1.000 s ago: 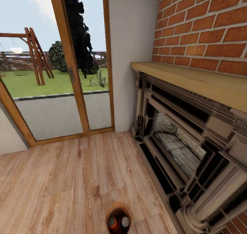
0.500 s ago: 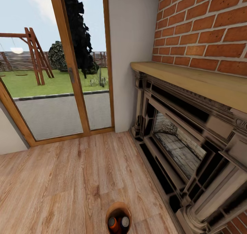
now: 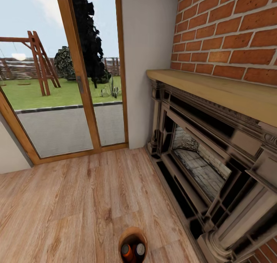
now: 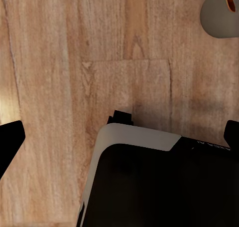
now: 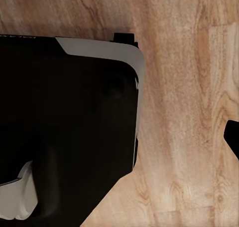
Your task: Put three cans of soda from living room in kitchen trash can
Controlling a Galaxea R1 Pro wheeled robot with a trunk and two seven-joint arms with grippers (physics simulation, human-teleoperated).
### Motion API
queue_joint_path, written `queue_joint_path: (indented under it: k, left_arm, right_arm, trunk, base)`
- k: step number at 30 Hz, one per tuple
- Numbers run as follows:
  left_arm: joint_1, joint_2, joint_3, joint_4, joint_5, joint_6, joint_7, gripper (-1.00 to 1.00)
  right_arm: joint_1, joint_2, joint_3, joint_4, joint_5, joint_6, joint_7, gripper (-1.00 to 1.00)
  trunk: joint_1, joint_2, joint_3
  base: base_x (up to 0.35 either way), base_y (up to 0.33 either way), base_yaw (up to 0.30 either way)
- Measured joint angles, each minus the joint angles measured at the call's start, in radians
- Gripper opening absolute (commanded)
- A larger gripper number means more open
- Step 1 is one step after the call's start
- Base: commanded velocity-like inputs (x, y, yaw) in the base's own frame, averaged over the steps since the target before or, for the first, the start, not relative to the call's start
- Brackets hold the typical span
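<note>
Left pincer (image 4: 119, 137): dark fingertips at opposite sides of the wrist view, spread wide, empty. Right pincer: one fingertip visible, spread impossible to tell. Small grey bin with tan wooden rim (image 3: 132, 244) on plank floor (image 3: 69, 201), holding orange can (image 3: 126, 250) and dark can (image 3: 140, 249); third unseen. Still beside ornate dark fireplace (image 3: 200, 166); kitchen trip probably remaining. Open floor toward wood-framed glass doors (image 3: 57, 82).
</note>
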Motion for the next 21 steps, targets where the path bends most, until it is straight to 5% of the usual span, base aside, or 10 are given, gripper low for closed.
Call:
queue_joint_path:
  k: [21]
  left_arm:
    - [0.000,0.000,0.000,0.000,0.000,0.000,0.000,1.00]
  right_arm:
    - [0.000,0.000,0.000,0.000,0.000,0.000,0.000,1.00]
  trunk:
    - [0.000,0.000,0.000]
  base:
    - [0.000,0.000,0.000]
